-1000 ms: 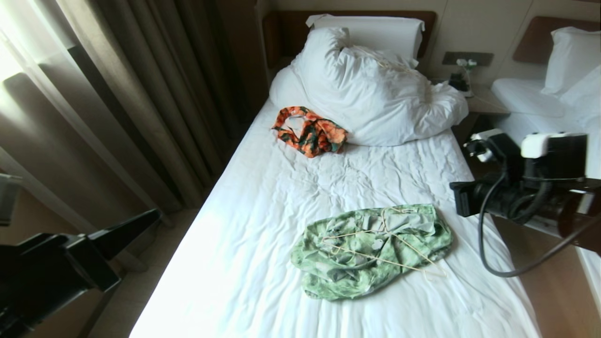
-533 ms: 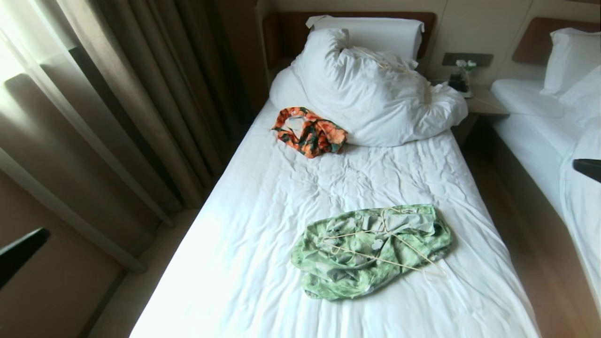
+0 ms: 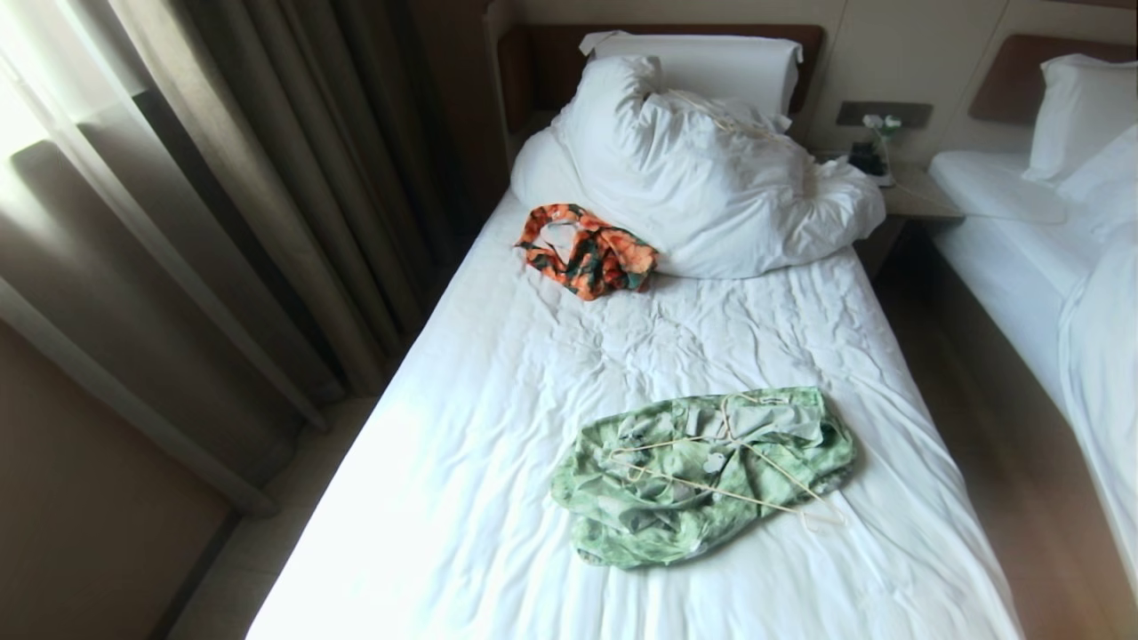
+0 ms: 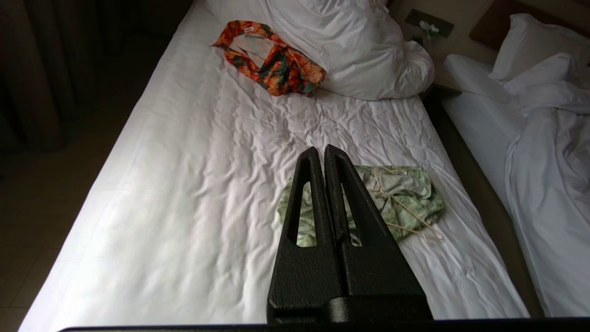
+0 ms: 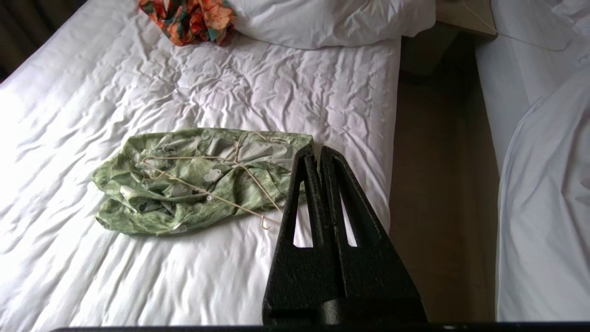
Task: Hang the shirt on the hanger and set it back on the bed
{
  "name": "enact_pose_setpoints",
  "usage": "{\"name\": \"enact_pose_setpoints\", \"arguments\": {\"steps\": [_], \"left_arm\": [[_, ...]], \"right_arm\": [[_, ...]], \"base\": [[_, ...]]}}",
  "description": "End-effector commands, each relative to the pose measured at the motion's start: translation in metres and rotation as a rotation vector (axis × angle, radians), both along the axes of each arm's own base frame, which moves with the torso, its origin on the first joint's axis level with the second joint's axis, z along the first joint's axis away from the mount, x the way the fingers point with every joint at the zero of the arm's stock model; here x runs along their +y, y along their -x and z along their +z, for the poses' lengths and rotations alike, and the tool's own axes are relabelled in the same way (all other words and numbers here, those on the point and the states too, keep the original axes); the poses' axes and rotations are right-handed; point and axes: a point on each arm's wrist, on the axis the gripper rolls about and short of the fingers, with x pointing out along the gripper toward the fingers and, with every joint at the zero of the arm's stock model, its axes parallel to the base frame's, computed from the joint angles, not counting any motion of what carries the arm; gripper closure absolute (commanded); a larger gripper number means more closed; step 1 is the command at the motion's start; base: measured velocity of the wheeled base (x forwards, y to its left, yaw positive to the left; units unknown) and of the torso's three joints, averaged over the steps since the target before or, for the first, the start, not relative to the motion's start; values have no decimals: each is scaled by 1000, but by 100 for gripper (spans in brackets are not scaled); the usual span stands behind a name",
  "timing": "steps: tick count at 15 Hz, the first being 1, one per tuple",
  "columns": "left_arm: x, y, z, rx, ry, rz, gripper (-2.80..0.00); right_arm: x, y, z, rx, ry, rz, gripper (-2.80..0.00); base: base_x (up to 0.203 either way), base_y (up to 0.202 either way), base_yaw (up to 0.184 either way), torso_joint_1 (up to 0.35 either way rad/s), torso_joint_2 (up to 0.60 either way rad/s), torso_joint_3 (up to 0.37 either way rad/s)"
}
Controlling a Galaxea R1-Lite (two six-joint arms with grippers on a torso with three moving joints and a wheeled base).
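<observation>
The light green flowered shirt [image 3: 702,476] lies crumpled on the near half of the bed [image 3: 498,427], toward its right side. The thin cream wire hanger [image 3: 711,489] rests flat on top of the shirt, one end poking past it onto the sheet. Neither arm shows in the head view. My left gripper [image 4: 321,152] is shut and empty, held back above the bed with the shirt [image 4: 405,198] beyond its tips. My right gripper [image 5: 318,154] is shut and empty too, held over the bed's right edge beside the shirt [image 5: 193,180] and hanger [image 5: 216,184].
An orange-and-teal floral garment [image 3: 589,250] lies against the bunched white duvet [image 3: 702,178] near the pillow. Curtains [image 3: 222,196] hang left of the bed. A strip of wooden floor [image 3: 1005,462] separates it from a second white bed [image 3: 1076,293]; a nightstand [image 3: 916,196] stands between.
Both arms have pulled back out of the head view: a second ago each filled a side of it, half a second ago only slivers showed. Shirt and hanger lie as before.
</observation>
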Motion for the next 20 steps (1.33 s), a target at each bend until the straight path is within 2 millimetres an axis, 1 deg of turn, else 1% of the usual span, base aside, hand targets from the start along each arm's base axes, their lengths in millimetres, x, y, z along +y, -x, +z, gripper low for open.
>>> {"name": "enact_pose_setpoints", "arguments": {"steps": [1,4,6,8,10,13,15,18,20], "left_arm": [[0,7,-11,-31,-4,6,0],[0,12,-19,-70,-90,31,0],[0,13,-24,-84,-135,50,0],[1,13,-35,-74,-141,64,0],[1,12,-48,-76,-179,103,0],[3,8,-56,-42,-192,174,0],[3,3,-68,-3,-203,173,0],[3,-3,-85,54,-261,180,0],[3,-6,-90,44,-285,187,0]], "right_arm": [[-6,24,-2,-61,-15,-7,0],[-7,46,-5,-109,-19,-104,0],[-8,62,-9,-148,-22,-99,0],[-8,75,-19,-135,-23,-89,0],[-8,88,-30,-115,-62,-96,0],[-7,102,-48,-85,-102,-125,0],[1,105,-61,-63,-127,-170,0],[2,96,-81,3,-197,-139,0],[2,93,-102,41,-222,-71,0]], "base": [[0,0,0,0,0,0],[0,0,0,0,0,0],[0,0,0,0,0,0],[0,0,0,0,0,0],[0,0,0,0,0,0],[0,0,0,0,0,0],[0,0,0,0,0,0],[0,0,0,0,0,0],[0,0,0,0,0,0]]}}
